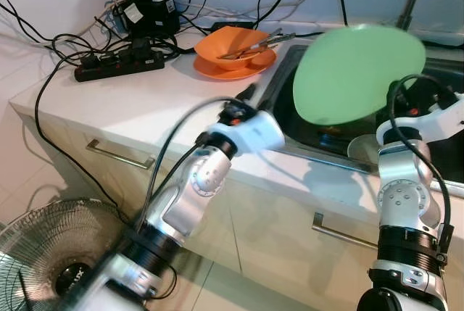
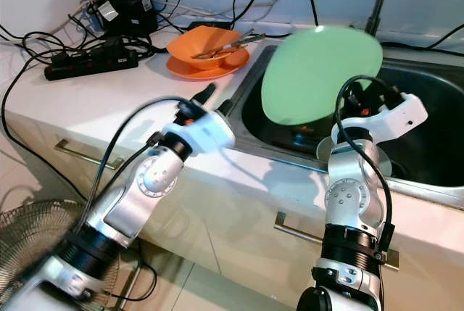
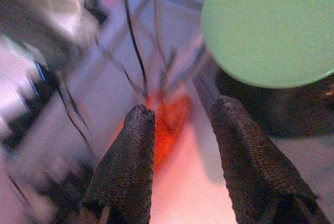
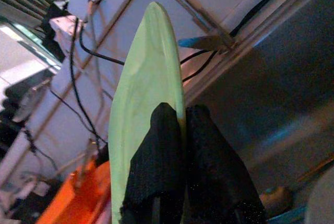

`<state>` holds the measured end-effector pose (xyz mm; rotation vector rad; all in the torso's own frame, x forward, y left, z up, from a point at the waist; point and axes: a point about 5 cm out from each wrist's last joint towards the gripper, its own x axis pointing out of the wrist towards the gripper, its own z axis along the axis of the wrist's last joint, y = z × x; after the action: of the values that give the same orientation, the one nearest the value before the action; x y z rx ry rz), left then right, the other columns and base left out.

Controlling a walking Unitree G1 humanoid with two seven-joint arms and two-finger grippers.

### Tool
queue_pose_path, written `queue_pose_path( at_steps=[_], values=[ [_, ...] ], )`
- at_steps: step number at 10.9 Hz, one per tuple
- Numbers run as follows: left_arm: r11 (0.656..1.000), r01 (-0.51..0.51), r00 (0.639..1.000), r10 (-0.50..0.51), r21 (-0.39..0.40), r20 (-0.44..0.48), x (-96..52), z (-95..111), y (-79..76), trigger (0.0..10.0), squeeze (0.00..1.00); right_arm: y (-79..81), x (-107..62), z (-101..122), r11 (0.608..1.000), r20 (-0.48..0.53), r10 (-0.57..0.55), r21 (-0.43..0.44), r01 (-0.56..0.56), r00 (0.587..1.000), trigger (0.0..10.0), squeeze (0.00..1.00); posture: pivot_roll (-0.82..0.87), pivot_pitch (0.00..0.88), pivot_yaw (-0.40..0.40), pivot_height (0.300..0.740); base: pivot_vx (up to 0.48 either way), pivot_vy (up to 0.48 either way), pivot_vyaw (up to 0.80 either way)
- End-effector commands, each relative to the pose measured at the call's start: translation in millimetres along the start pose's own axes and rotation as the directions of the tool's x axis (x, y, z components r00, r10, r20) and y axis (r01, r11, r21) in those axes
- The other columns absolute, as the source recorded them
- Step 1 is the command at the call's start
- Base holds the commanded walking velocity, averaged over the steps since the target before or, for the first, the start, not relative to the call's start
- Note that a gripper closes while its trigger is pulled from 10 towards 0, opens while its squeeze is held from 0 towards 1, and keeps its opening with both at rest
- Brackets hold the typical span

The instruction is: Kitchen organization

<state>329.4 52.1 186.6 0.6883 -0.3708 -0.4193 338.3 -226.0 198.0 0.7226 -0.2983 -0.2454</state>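
Right wrist view: my right gripper (image 4: pixel 180 130) pinches the rim of a green plate (image 4: pixel 148 93), fingers clamped either side of its edge.

Seen from my head, the plate hangs tilted above the near-left part of the sink (image 2: pixel 435 144), open air all round its rim. My left gripper (image 3: pixel 180 130), fingers apart and empty, hovers over the countertop (image 1: pixel 145 101) near the sink's left edge, pointing at the orange bowl (image 1: pixel 228 43) on its orange plate (image 1: pixel 217 70) by the power strip (image 1: pixel 119 63).
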Motion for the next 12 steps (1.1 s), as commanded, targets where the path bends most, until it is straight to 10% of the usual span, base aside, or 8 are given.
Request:
queue_pose_path(
  at_steps=[1, 3, 6, 9, 12],
  values=[
    [0.989, -0.005, 0.995, -0.009, -0.148, -0.096, -7.6, -21, 1.1, 10.0, 0.0, 12.2, 7.0, 8, 0.998, 0.052, 0.039, -0.054, -0.036, 0.998, 10.0, 0.0, 0.07, 0.039, 0.116, 0.74, 0.0, 0.0, 0.0],
    [0.909, 0.001, 0.989, -0.062, -0.417, -0.134, -11.7, -27, -5.2, 10.0, 0.0, 7.4, 14.6, 6, 0.985, 0.057, 0.035, -0.17, -0.025, 0.998, 10.0, 0.0, 0.07, 0.037, 0.114, 0.74, 0.0, 0.0, 0.0],
    [0.799, 0.065, 0.976, -0.175, -0.597, -0.128, -15.9, -27, -17.7, 10.0, 0.0, 3.2, 31.7, -2, 0.939, 0.017, 0.012, -0.344, -0.005, 1.0, 10.0, 0.0, 0.08, 0.035, 0.109, 0.74, 0.0, 0.0, 0.0],
    [0.827, 0.115, 0.988, -0.151, -0.55, -0.021, -26.1, -19, -22.4, 10.0, 0.0, 0.1, 41.1, -22, 0.919, -0.068, -0.025, -0.395, -0.004, 0.997, 10.0, 0.0, 0.09, 0.036, 0.1, 0.74, 0.0, 0.0, 0.0],
    [0.743, 0.111, 0.96, -0.253, -0.66, -0.123, -24.4, -20, -22.2, 10.0, 0.0, -6.8, 41.4, -41, 0.897, -0.16, -0.08, -0.442, 0.002, 0.984, 10.0, 0.0, 0.09, 0.041, 0.094, 0.74, 0.0, 0.0, 0.0]
  ],
)
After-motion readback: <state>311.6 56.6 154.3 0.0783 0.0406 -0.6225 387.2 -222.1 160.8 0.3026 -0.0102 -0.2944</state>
